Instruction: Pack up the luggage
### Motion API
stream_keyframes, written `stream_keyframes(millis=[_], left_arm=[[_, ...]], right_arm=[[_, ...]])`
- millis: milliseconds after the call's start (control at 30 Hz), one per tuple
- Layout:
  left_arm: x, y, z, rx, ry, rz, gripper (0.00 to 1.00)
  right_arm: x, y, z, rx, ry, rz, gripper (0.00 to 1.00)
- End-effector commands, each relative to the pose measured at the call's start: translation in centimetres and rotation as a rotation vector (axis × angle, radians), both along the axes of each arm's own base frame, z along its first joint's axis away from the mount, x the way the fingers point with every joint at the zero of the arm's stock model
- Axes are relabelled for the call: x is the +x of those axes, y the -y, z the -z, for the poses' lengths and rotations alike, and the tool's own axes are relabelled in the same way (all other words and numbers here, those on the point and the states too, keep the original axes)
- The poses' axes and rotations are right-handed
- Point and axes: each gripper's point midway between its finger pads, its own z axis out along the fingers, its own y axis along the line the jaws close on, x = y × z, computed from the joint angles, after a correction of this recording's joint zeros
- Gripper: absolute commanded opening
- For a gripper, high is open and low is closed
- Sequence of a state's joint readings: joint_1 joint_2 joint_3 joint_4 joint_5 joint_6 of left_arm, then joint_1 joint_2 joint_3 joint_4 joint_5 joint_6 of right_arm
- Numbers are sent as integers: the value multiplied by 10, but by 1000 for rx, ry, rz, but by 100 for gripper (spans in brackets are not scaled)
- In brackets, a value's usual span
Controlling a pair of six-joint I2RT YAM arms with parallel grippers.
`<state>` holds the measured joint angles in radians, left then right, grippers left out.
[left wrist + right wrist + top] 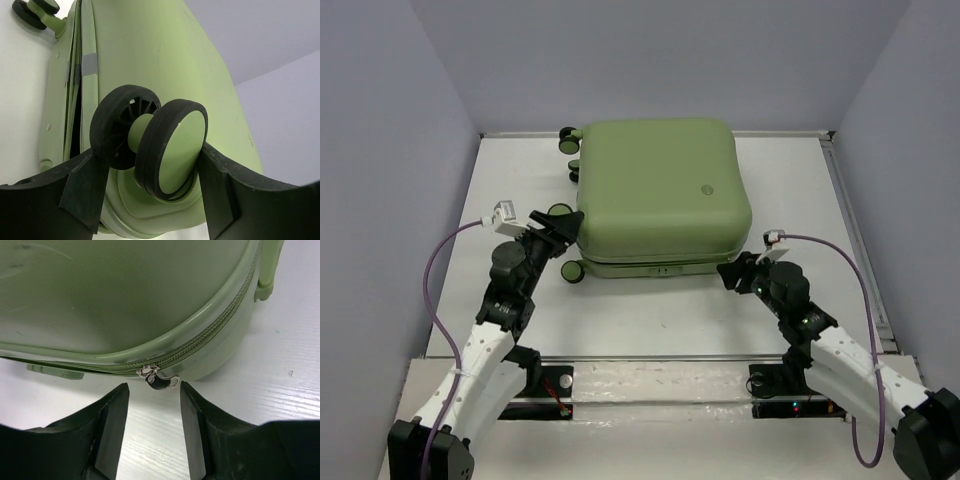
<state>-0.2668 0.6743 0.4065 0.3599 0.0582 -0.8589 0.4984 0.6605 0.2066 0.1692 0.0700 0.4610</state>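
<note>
Overhead, the luggage (660, 190) lies flat, shell up, in the middle of the white table (650, 320), its wheels pointing toward my left arm. From that high view I cannot see inside it, and the left gripper (563, 222) is plainly visible at the near-left corner.

The left wrist camera settles it: the black fingers (80, 195) sit on either side of a twin caster wheel (172, 150), each pad touching a tyre, clamped on the pair. Beside the wheel the seam (75, 100) between the two shell halves gapes a little, showing only darkness within. A grey patch (88, 62) crosses that seam; what it is I cannot tell. A second wheel (35, 10) is cut off at the top-left corner.

At the near-right corner, the right gripper (152, 395) hovers low over the table with its fingers (112, 430) apart and nothing between them. A silver zipper pull (161, 381) hangs from the zipper (210, 335) just beyond the fingertips, not touching either. The zipper's run past the curve of the shell is out of sight. A pale green ridge (55, 371) under the rim is too cropped to identify.
</note>
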Motion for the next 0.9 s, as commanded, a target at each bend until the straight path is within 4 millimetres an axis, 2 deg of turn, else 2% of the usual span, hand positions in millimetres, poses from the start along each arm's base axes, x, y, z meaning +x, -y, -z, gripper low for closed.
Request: stream_keyframes(millis=[0,167,400,500,533,567,667,700,733,767,833,867], left_arm=[[-3,12,1,84,84,76,6],[-2,13,21,90,49,79,6],[-3,11,29,92,40,74,6],[-4,11,30,89,37,75,6],[-4,11,30,91,36,75,6],[-4,12,30,90,35,77,6],[-4,16,33,83,28,95,6],[-5,20,34,78,35,107,6],[-6,24,37,77,27,118,6],[-8,31,38,75,24,136,6],[-9,40,44,79,10,152,6],[-11,47,45,77,6,169,6]], right_arm=[[21,-8,-42,9,160,-13,49],[30,-1,-44,-17,173,38,44],[39,19,-43,-43,182,156,33],[43,19,-41,-62,176,162,18],[43,15,-44,-55,190,138,9],[42,11,-44,-54,191,119,7],[37,-10,-50,4,180,17,7],[31,-22,-52,30,173,-37,7],[15,-50,-50,55,154,-152,7],[6,-68,-55,80,142,-206,7],[-15,-104,-38,34,65,-303,7],[-42,-143,-55,19,78,-422,7]])
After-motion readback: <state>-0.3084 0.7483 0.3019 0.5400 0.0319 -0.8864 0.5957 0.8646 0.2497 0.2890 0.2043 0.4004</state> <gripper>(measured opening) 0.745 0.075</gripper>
